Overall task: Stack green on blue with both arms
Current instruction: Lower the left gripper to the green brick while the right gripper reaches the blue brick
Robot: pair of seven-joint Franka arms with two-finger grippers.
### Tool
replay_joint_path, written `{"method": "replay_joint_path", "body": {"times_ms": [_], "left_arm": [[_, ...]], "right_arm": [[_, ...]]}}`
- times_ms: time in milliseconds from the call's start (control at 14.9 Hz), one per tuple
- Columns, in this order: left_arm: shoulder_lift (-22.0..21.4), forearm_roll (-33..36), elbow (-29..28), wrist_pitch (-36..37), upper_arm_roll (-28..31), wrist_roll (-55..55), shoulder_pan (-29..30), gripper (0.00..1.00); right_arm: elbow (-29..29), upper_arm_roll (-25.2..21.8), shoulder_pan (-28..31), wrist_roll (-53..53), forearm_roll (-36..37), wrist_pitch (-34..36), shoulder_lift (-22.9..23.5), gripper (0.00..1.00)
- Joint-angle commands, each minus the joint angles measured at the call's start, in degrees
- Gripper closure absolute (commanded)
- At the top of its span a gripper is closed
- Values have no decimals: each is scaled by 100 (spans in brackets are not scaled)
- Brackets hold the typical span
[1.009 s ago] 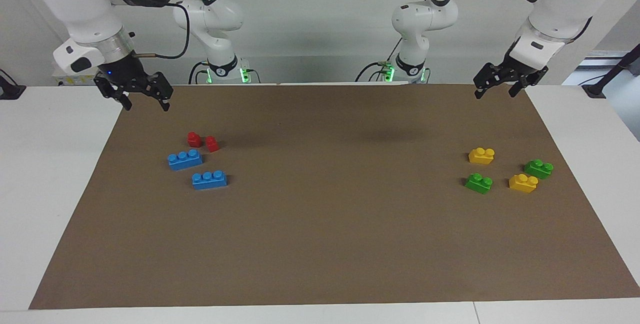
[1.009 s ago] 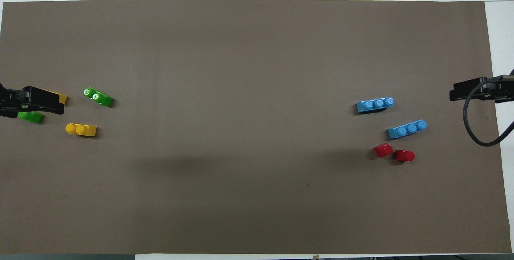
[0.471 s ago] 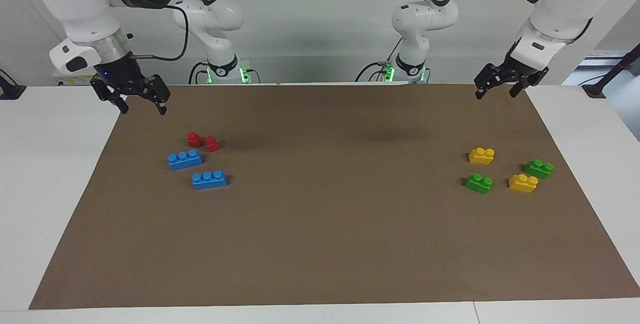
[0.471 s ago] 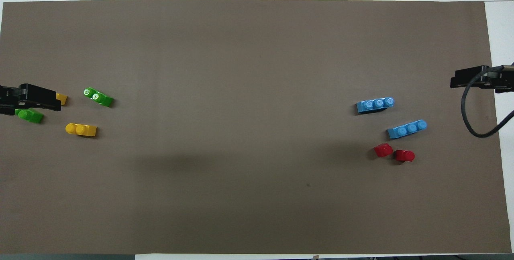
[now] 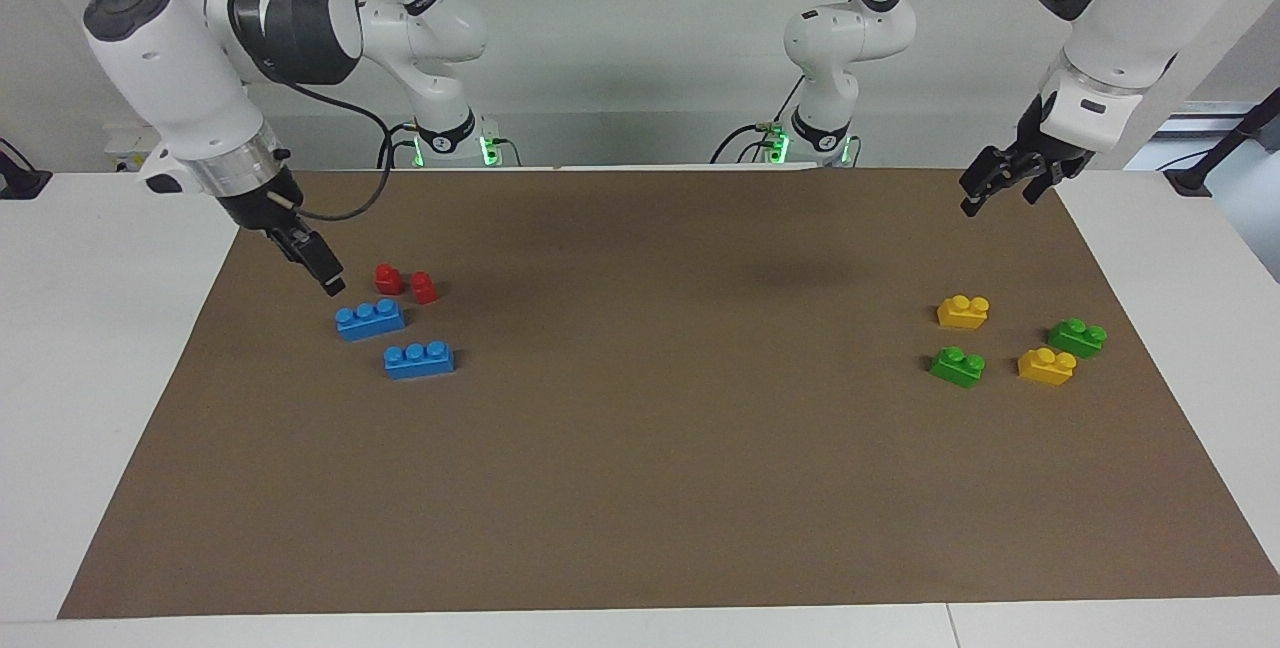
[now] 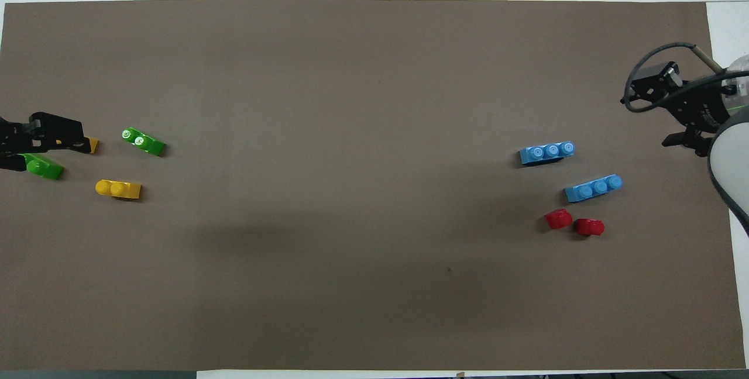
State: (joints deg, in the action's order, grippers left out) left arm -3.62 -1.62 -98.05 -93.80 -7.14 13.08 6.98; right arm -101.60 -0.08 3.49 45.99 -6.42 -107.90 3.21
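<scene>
1. Two blue bricks [image 5: 370, 319] [image 5: 419, 359] lie toward the right arm's end of the surface, beside two red pieces [image 5: 405, 282].
2. Two green bricks [image 5: 958, 366] [image 5: 1077, 337] lie among two yellow bricks [image 5: 963, 311] toward the left arm's end.
3. Right tool [image 5: 322, 269]: fingers apart, still high, off to the side of the blue bricks; earlier it hung higher, near the mat's edge.
4. Left tool [image 5: 1005, 179]: fingers apart, raised, barely shifted.
5. Advice: straddle each brick's narrow sides squarely before closing.
</scene>
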Motion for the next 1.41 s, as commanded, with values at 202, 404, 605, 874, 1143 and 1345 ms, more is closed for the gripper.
{"method": "replay_joint_path", "body": {"times_ms": [202, 404, 605, 874, 1143, 1345], "left_arm": [[-139, -76, -644, -638, 2, 1064, 75, 0], [-34, -76, -908, -1051, 2, 1625, 154, 0], [361, -76, -935, -1420, 11, 2214, 172, 0], [809, -76, -935, -1895, 11, 2882, 339, 0], [1319, -76, -873, -2510, 11, 3489, 391, 0], [1592, -67, -847, -2775, 20, 3675, 435, 0]], "right_arm": [[53, 16, 195, 2219, -896, -267, 574, 0], [17, 25, 204, 2379, -948, -258, 768, 0], [-35, 16, 274, 2414, -1212, -276, 891, 0], [-377, 16, 257, 2414, -1317, -609, 918, 0], [-378, 25, 292, 2361, -1353, -663, 1128, 0], [-387, 25, 292, 2230, -1362, -750, 1278, 0]]}}
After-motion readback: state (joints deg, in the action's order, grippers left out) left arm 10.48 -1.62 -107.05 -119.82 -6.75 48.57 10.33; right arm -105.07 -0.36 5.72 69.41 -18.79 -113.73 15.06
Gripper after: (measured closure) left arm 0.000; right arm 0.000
